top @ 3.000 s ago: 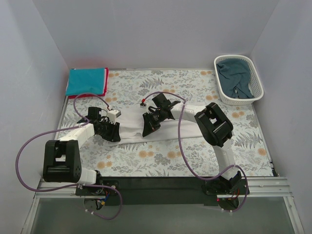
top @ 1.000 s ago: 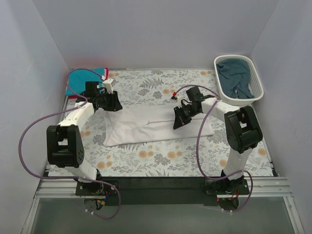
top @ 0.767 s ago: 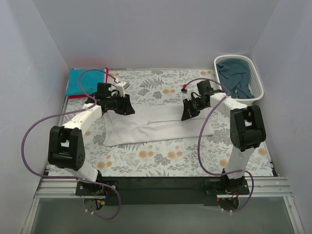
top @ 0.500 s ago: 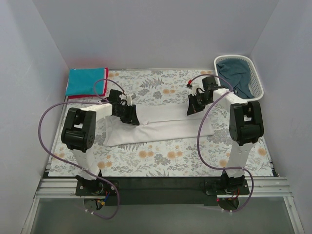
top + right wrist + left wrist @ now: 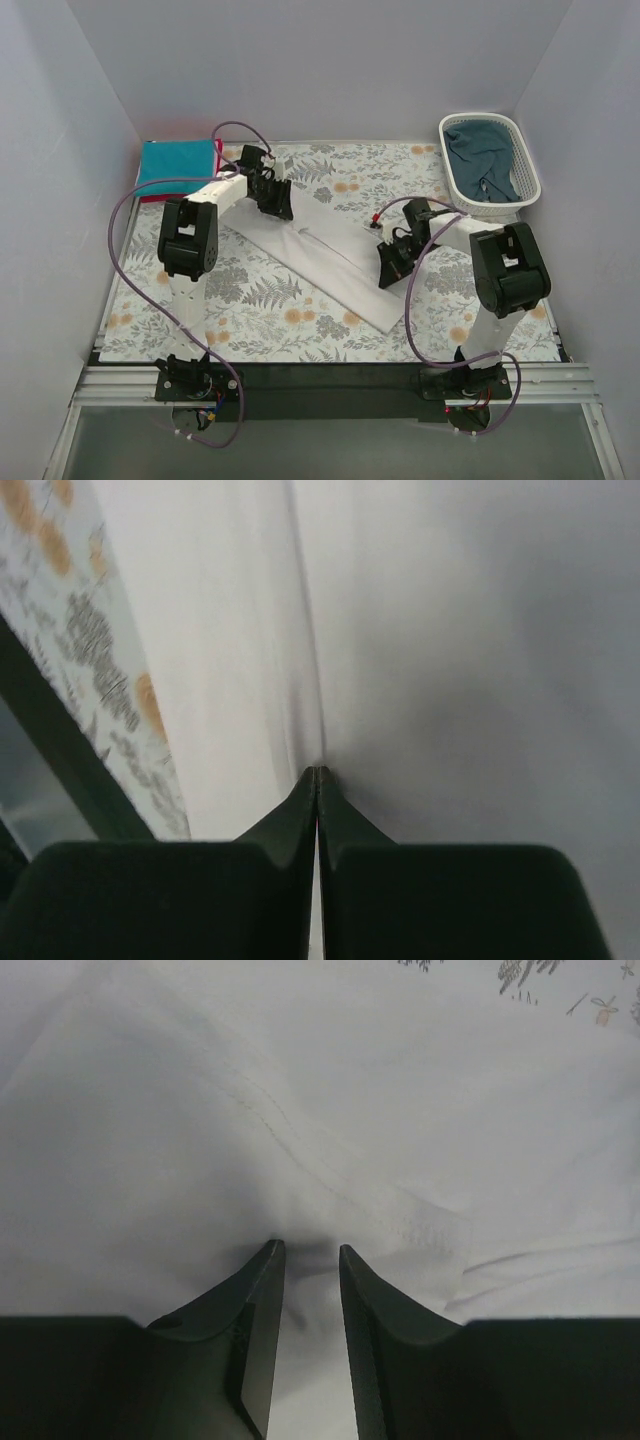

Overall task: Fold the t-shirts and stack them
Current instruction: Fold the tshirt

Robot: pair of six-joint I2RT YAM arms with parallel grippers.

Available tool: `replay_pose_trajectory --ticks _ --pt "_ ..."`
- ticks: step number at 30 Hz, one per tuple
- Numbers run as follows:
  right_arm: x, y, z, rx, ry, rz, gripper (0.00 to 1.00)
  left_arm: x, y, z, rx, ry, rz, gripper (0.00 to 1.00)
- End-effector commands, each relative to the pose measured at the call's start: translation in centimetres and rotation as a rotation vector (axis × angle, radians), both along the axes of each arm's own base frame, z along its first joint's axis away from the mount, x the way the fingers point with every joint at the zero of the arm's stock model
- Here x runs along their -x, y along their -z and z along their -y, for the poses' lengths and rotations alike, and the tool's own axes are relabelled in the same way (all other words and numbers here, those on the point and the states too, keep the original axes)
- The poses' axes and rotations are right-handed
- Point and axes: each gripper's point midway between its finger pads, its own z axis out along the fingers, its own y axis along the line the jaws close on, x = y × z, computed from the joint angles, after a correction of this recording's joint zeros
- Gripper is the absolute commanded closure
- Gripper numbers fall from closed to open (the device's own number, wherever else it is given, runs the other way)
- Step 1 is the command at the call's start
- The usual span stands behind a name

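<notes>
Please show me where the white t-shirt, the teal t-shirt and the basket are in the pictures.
white t-shirt [image 5: 322, 262]: top external view, middle of the folded cloth.
teal t-shirt [image 5: 176, 166]: top external view, centre of its top face.
basket [image 5: 480, 117]: top external view, far rim.

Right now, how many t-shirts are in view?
4. A white cloth t-shirt spread diagonally mid-table; a bright teal folded t-shirt stacked on a red t-shirt, far-left corner; a dark blue-teal t-shirt in the white slatted plastic basket, far right. More may be hidden there.

Table under floral tablecloth, inspected.
Centre: white t-shirt, lying diagonally; far-left corner: teal t-shirt on red t-shirt; far-right corner: basket.
</notes>
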Motion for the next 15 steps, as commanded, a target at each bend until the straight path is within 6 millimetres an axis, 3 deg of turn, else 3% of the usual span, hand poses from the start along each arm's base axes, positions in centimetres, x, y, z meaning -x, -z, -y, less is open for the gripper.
replay_pose_trajectory --ticks 1,2,3,6,7,9,15 --pt "6.8 -2.6 -1.9 -0.097 -0.207 -0.071 0.99 -1.8 -4.1 -0.3 -0.061 0.047 0.106 0.71" --pt "6.8 -4.1 -2.3 -0.123 -0.223 -0.027 0.99 -2.2 -5.5 -0.3 -0.054 0.038 0.141 0.70" --pt "6.4 -5.0 -2.4 -0.135 -0.218 -0.008 0.99 -2.7 -8.3 -0.2 -0.038 0.018 0.205 0.70" --pt "3.3 -8.2 -2.4 -0.160 -0.176 0.094 0.99 -2.3 -11.9 -0.6 -0.019 -0.032 0.267 0.69" --pt "2.2 -8.4 -2.0 -0.125 -0.161 0.131 0.99 -1.6 -11.3 -0.8 -0.022 -0.044 0.248 0.69" --pt "-0.1 -8.8 -2.0 -0.081 -0.155 0.191 0.99 -1.0 -12.2 -1.2 -0.016 -0.090 0.268 0.69" --pt "-3.9 -6.5 -1.5 0.024 -0.141 0.222 0.99 1.0 -7.9 -3.4 -0.105 -0.206 0.179 0.72"
